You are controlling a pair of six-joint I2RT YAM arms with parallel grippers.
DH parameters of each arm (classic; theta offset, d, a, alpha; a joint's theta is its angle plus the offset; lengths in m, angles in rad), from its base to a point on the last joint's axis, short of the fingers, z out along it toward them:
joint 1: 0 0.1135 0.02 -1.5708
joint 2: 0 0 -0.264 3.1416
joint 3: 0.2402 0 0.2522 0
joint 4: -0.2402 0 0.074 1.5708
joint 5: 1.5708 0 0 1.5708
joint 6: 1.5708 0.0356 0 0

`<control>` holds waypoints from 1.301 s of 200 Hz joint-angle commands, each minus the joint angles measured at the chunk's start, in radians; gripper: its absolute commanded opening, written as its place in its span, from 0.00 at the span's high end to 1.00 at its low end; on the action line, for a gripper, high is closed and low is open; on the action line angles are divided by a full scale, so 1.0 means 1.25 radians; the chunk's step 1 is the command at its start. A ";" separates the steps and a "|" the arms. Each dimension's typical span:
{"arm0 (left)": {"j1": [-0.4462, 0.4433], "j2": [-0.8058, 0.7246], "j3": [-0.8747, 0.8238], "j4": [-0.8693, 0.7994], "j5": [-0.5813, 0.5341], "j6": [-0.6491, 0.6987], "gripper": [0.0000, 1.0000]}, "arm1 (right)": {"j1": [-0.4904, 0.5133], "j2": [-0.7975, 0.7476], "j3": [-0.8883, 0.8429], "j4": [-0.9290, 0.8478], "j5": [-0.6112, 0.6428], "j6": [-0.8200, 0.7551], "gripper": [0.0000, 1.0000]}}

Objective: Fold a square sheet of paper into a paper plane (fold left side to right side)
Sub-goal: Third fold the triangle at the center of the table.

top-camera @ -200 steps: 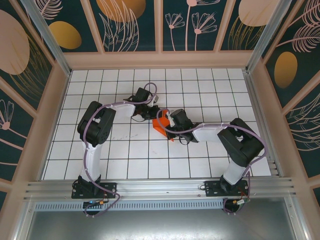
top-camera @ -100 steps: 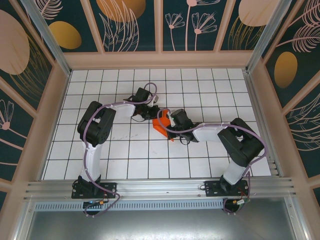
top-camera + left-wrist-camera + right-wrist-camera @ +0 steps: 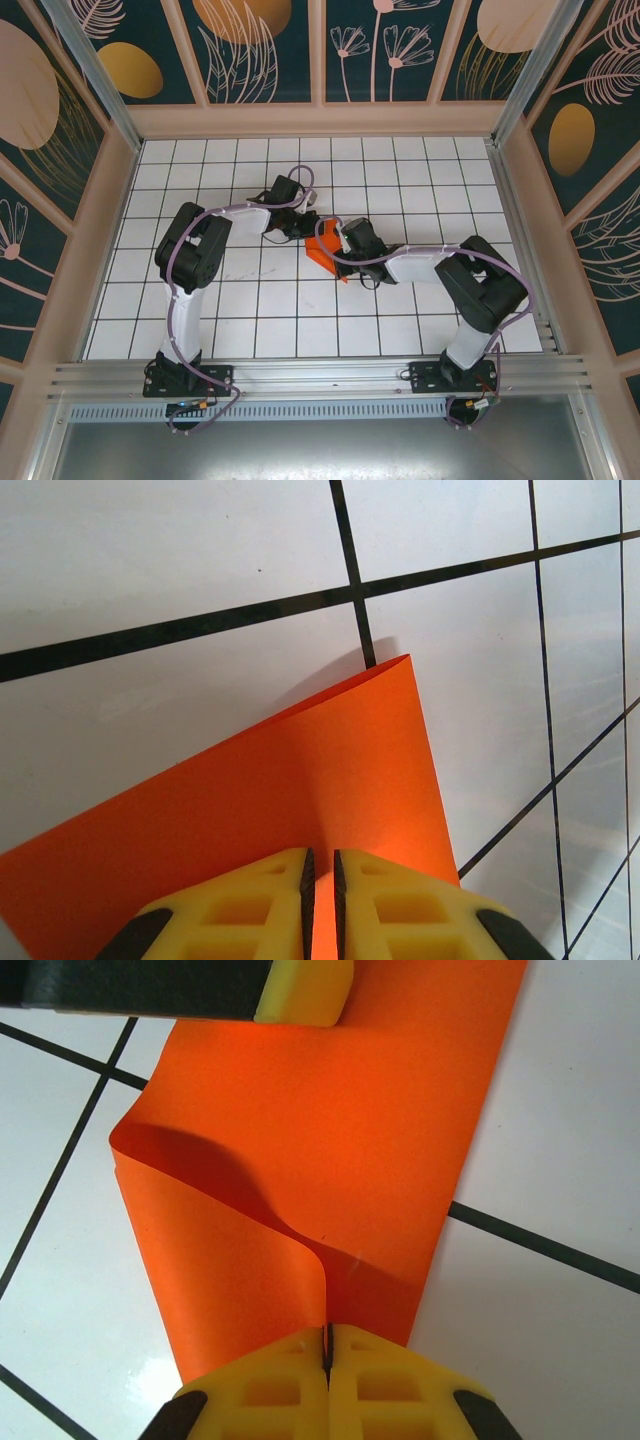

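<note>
The right fingers are shut tight on one end of the square sheet of paper, which sits about midway across the desk, well away from all four edges. A loose flap curls up from that pinch and is not creased flat. Past it, the left fingers are closed to a thin slit on the sheet's opposite end, apparently pinching it. To fold well, I judge that one grip should anchor the sheet flat while the other carries its edge straight over until the edges line up. The curl can then be pressed into a sharp crease. Two grips pulling against each other could tear or skew such thin paper. The arms' own links crowd the sheet from both sides, and the patterned wall beyond the far edge stands well apart
</note>
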 commanded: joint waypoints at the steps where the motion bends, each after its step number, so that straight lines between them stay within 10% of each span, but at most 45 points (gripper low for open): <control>1: -0.007 0.041 -0.014 -0.030 -0.018 0.013 0.82 | -0.006 0.021 0.027 -0.017 0.007 0.008 1.00; 184: 0.046 -0.041 0.102 -0.122 -0.037 0.056 0.65 | 0.023 0.070 0.003 -0.086 -0.018 0.012 1.00; 260: 0.046 -0.237 -0.199 0.103 0.116 -0.027 0.78 | 0.027 0.075 0.011 -0.095 -0.018 0.004 1.00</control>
